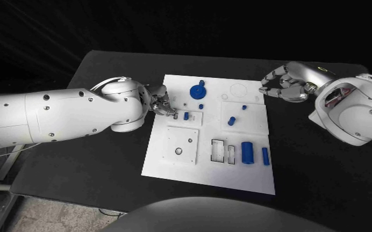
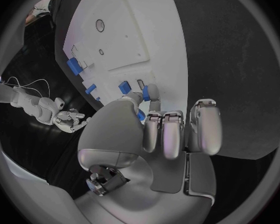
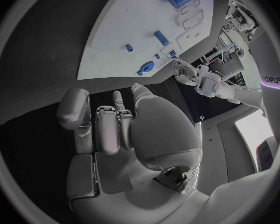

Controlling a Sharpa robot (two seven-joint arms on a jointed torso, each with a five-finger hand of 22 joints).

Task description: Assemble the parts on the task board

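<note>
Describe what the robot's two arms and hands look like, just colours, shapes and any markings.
Both arms are glossy white, rounded shells with small dark screw holes. Each ends in a silver metallic hand with segmented fingers: the left hand and the right hand. The right wrist carries a small yellow-green ring mark and an opening showing reddish internals. A thin cable runs near the left arm's elbow.

left hand (image 1: pixel 161 104): its fingertips lie over the left rim of the white rectangular task board (image 1: pixel 233 183); whether they pinch anything is too small to tell in the head view.
small blue part at the fingertips (image 2: pixel 146 91): in the left wrist view the silver fingers cover its lower half, so contact cannot be told.
right hand (image 1: pixel 284 84): fingers curl inward; what lies inside the curl is hidden.
black tabletop (image 1: pixel 85 162): its near corners are cut off.
</note>
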